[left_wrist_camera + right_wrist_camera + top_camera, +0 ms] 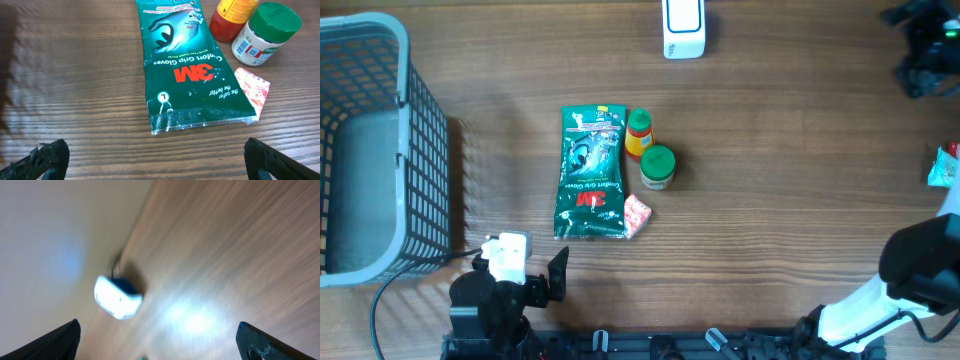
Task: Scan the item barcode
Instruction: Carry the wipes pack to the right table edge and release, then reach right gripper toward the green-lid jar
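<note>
A white barcode scanner (682, 28) stands at the table's far edge and shows blurred in the right wrist view (118, 299). A green 3M glove pack (590, 172) (180, 65) lies flat mid-table. Beside it are a red bottle (638, 133) (231, 17), a green-lidded jar (657, 166) (262, 32) with a barcode on its label, and a pink packet (636, 215) (252, 87). My left gripper (517, 262) (155, 155) is open and empty, just short of the pack's near end. My right gripper (157, 340) is open and empty, facing the scanner from a distance.
A grey wire basket (380, 150) fills the left side. A small green and red item (945, 165) lies at the right edge, partly out of frame. The right arm's black and white links (910, 270) occupy the near right corner.
</note>
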